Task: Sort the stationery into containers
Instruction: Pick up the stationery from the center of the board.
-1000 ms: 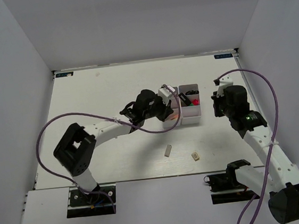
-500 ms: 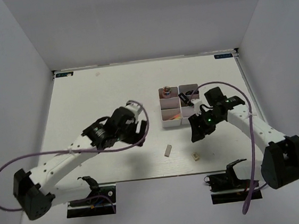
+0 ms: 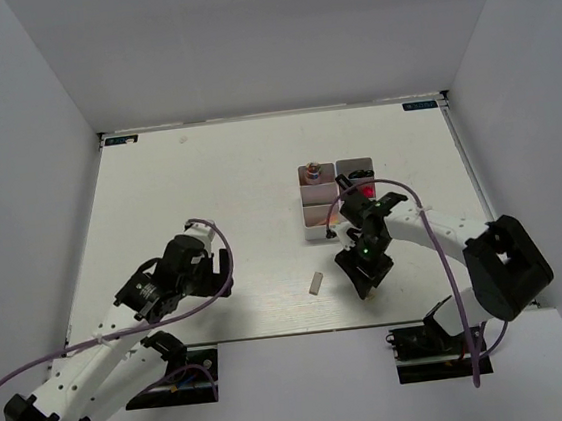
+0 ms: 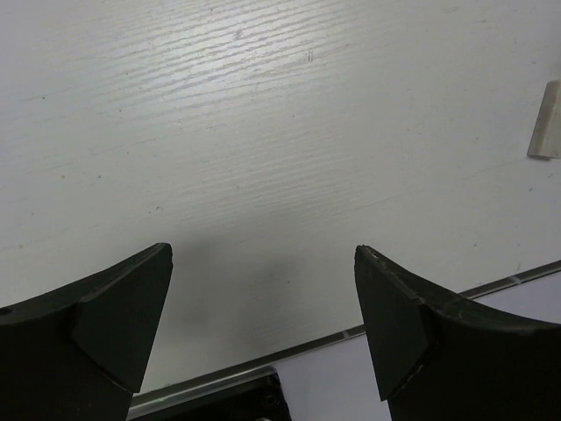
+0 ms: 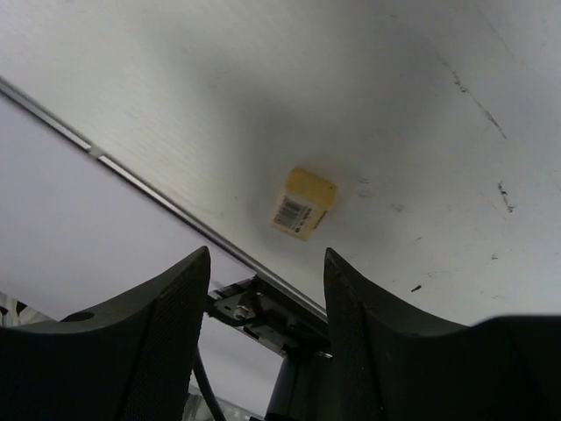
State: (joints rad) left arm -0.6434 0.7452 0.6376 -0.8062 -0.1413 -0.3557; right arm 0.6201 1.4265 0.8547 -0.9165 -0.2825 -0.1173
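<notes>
The containers [image 3: 321, 204], a white block of four small bins, stand right of the table's centre with stationery showing in the far two and the near left one. A small grey eraser block [image 3: 315, 283] [image 4: 547, 132] lies loose in front of them. A tan eraser with a barcode label [image 5: 302, 204] lies near the table's front edge. My right gripper [image 3: 362, 274] [image 5: 266, 281] hangs just above it, open, with the eraser ahead of its fingertips and not between them. My left gripper [image 3: 210, 273] [image 4: 263, 289] is wide open over bare table, left of the grey block, holding nothing.
The table's front edge with its metal strip [image 5: 131, 180] [image 4: 412, 316] runs close under both grippers. The right arm's forearm [image 3: 413, 222] passes beside the near right bin. Purple cables loop around both arms.
My left arm drew back from the bins to the near left and opened wide. The right arm swung from beside the bins to the front edge, over the tan eraser, and its jaws opened.
</notes>
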